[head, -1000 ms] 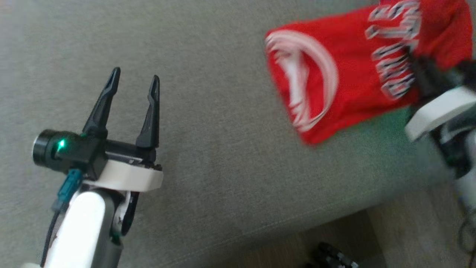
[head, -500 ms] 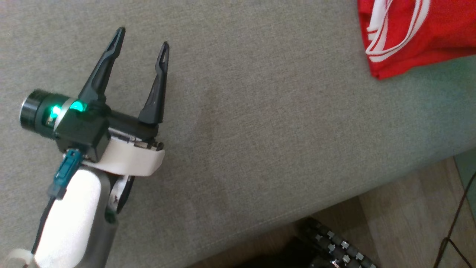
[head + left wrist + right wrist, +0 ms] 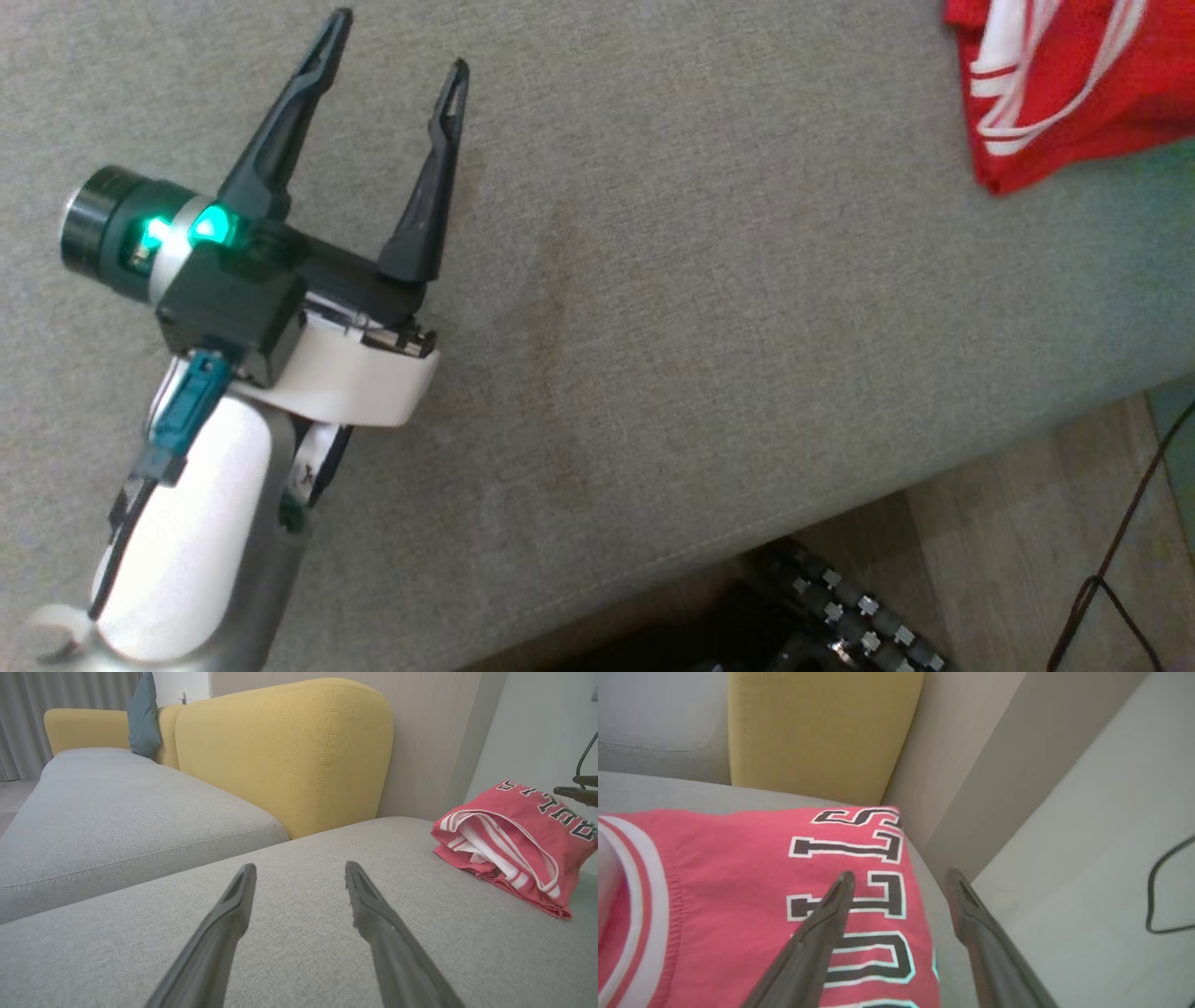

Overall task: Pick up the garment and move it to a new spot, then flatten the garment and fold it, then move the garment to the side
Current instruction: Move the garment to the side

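Note:
The garment [image 3: 1074,84] is a red jersey with white stripes and dark lettering, folded into a bundle on the grey sofa seat [image 3: 709,308]. It lies at the top right corner of the head view. In the left wrist view the garment [image 3: 514,844] rests far to the right of my open left gripper [image 3: 300,869], whose fingers hover over bare seat. My left gripper [image 3: 400,45] holds nothing. My right gripper [image 3: 901,876] stands open over the lettered edge of the garment [image 3: 738,896], one finger above the cloth and the other past its edge.
A yellow backrest [image 3: 280,756] and a teal cushion [image 3: 144,716] stand behind the seat. A pale wall [image 3: 1064,835] rises close beside the garment. Below the seat's front edge are the wooden floor [image 3: 1008,551], a black wheeled base [image 3: 840,607] and a dark cable [image 3: 1120,551].
The right gripper has moved the garment, so it now sits at the picture's top right corner. The right gripper, which gripped the garment a second ago, has left the head view and let go of it.

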Controlling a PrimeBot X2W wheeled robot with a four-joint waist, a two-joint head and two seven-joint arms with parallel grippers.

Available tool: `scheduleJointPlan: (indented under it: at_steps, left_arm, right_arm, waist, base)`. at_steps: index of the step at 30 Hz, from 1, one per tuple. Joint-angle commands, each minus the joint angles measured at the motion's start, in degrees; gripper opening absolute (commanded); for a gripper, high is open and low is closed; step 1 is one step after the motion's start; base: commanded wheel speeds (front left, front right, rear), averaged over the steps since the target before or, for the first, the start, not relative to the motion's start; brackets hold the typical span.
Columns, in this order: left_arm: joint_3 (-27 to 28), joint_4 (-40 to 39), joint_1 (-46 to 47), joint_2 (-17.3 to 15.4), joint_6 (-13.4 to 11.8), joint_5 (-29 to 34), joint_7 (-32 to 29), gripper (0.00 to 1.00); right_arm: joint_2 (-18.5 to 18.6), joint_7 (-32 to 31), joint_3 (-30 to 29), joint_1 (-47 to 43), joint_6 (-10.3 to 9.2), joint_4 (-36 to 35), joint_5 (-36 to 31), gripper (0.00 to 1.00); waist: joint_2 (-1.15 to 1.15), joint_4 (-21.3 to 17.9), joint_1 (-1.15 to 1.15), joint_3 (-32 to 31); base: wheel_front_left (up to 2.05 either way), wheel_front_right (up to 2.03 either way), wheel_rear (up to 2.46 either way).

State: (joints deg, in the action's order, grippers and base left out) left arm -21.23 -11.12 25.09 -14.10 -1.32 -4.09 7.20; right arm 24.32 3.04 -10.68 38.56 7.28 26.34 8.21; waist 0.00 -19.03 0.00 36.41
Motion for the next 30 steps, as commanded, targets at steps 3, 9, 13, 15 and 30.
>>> scheduleJointPlan:
  at_steps: [3,9,13,15,30]
  left_arm:
    - [1.69,-1.31,0.82,-0.29,-0.31,-0.11,1.07,1.00]
    - [2.11,1.43,-1.28,0.36,-1.44,-1.32,3.43,1.00]
    - [2.69,3.30,-4.02,0.91,-2.58,-2.49,4.72,1.00]
    - [3.00,4.20,-5.50,1.20,-3.13,-3.16,5.19,1.00]
    - [6.98,9.22,-15.25,2.51,-6.63,-8.18,7.15,1.00]
  right_arm:
    - [-0.04,1.91,-2.20,0.17,0.21,0.81,-2.14,1.00]
    - [-3.63,6.49,-3.14,-4.08,0.21,-0.12,-2.04,1.00]
    - [-7.86,8.49,-0.58,-10.51,0.21,-6.22,-1.00,1.00]
    - [-10.46,8.69,1.24,-14.19,0.21,-10.42,-0.86,1.00]
    - [-20.25,4.18,10.79,-30.91,0.21,-29.20,0.88,1.00]
  waist:
    - [0.00,0.60,0.00,-0.60]
    - [0.00,3.14,0.00,-4.77]
    - [0.00,5.17,0.00,-8.61]
    - [0.00,6.40,0.00,-10.35]
    - [0.00,15.04,0.00,-19.34]
  base:
    - [0.00,0.00,0.00]
    - [0.00,0.00,0.00]
    - [0.00,0.00,0.00]
    - [0.00,0.00,0.00]
    - [0.00,0.00,0.00]
